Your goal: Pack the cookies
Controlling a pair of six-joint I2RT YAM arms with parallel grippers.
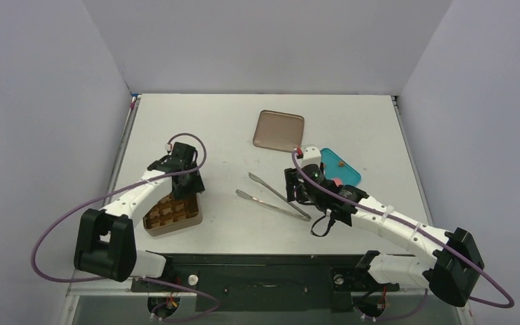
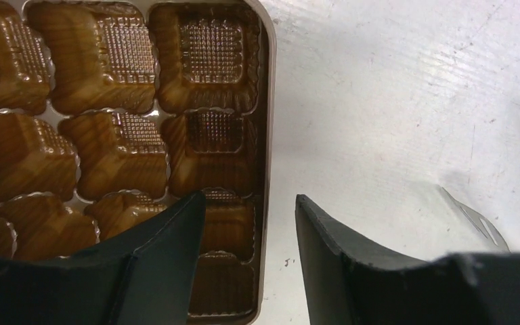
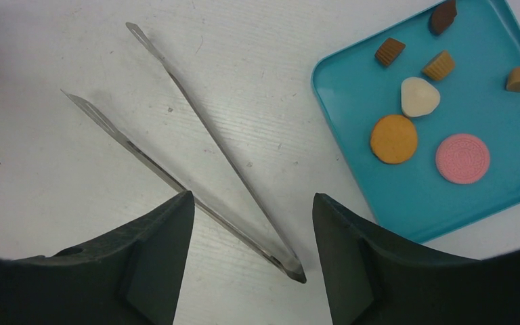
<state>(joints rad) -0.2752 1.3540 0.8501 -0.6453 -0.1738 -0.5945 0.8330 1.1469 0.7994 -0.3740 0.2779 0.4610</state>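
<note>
Across the white bench (image 1: 244,122) the pieces sit well apart. A brown gridded tin (image 1: 173,215) lies under the left arm, its pockets bare where they show. A brown square lid (image 1: 279,130) lies at the far side. A teal plate (image 3: 406,196) sits beside the right arm, and steel tongs (image 3: 290,267) lie between the two arms.

All the cookies are on the plate: an orange round (image 3: 393,138), a pink round (image 3: 462,158), a cream piece (image 3: 418,97) and several small brown bits (image 3: 390,51). They lie just to the right of the right gripper (image 3: 254,200) and a little beyond it, so the right arm is far nearer than the left. Two are round and flat, with no long axis to line up on.

The right gripper is partly open and holds nothing. The joined end of the tongs lies below the gap between its fingers. Their long axis runs away to the left, tips splayed and pointing away from the plate. Taking that end looks like the next move.

The left gripper (image 2: 250,203) is also partly open and empty, straddling the tin's right wall.
</note>
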